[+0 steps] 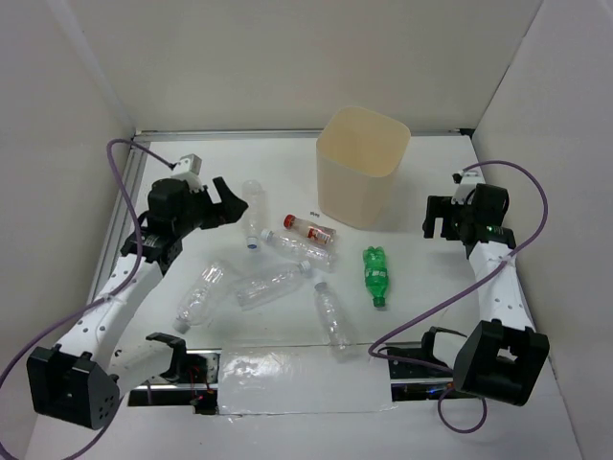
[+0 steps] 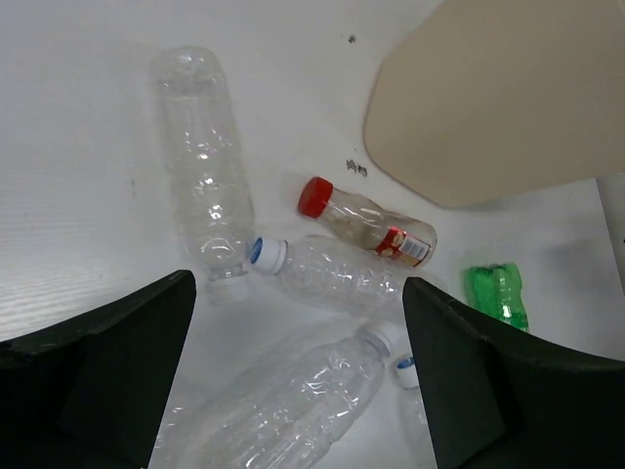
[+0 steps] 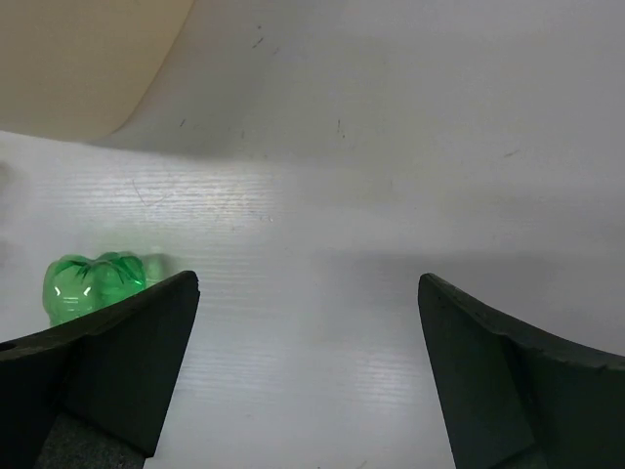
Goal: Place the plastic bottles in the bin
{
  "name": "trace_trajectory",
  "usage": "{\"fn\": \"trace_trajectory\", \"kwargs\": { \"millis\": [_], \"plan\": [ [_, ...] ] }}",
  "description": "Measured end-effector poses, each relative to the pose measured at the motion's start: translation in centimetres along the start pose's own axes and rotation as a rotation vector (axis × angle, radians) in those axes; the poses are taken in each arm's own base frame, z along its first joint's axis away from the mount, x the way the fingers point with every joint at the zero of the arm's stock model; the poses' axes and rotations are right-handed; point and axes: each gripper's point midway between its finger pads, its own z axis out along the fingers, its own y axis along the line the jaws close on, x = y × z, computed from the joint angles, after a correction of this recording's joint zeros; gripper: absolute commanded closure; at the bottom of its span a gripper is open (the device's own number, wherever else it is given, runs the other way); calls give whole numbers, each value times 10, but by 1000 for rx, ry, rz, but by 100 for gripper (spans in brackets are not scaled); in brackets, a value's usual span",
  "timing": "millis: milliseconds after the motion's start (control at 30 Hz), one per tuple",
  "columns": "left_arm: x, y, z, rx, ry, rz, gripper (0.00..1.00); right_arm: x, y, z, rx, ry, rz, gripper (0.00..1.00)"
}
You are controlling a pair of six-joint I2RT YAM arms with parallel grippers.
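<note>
Wide open, empty: left hand (image 1: 230, 203) over blue-capped clear bottle (image 2: 332, 276); right hand (image 1: 442, 226) likewise, near green bottle (image 1: 375, 276)

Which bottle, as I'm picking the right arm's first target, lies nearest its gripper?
The green bottle: the only green one, lying rightmost of all, closest to the right gripper.

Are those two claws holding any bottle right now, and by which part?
Nothing is held. The left gripper and right gripper are both open and empty; the bottles lie on the table.
</note>
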Motion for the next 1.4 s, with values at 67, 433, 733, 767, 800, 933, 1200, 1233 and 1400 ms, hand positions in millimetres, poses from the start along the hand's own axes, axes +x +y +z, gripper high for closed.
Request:
{"fn": "trace_trajectory", "kwargs": {
  "millis": [67,433,733,767,800,933,1200,1233,1400],
  "plan": [
    [10,-7,5,9,46,8,0,0,1,0,-4,1,4,0],
    [70,21,10,-283,228,-43,15,7,37,-2,-201,-4,-107,14],
    [128,74,8,-548,359,-80,7,21,67,10,-307,56,-157,0],
    [133,78,7,-574,375,-72,6,21,68,10,-311,58,-158,0],
    [138,79,6,-590,386,-66,3,22,68,11,-312,60,-158,0],
    [143,81,-2,-633,403,-8,1,23,70,12,-317,64,-169,0],
    [126,76,-15,-650,427,149,1,24,70,12,-319,63,-186,0],
    [123,74,-15,-643,429,162,1,23,70,12,-321,62,-188,0],
    [123,60,-15,-570,474,269,1,23,76,11,-357,50,-212,0]
  ]
}}
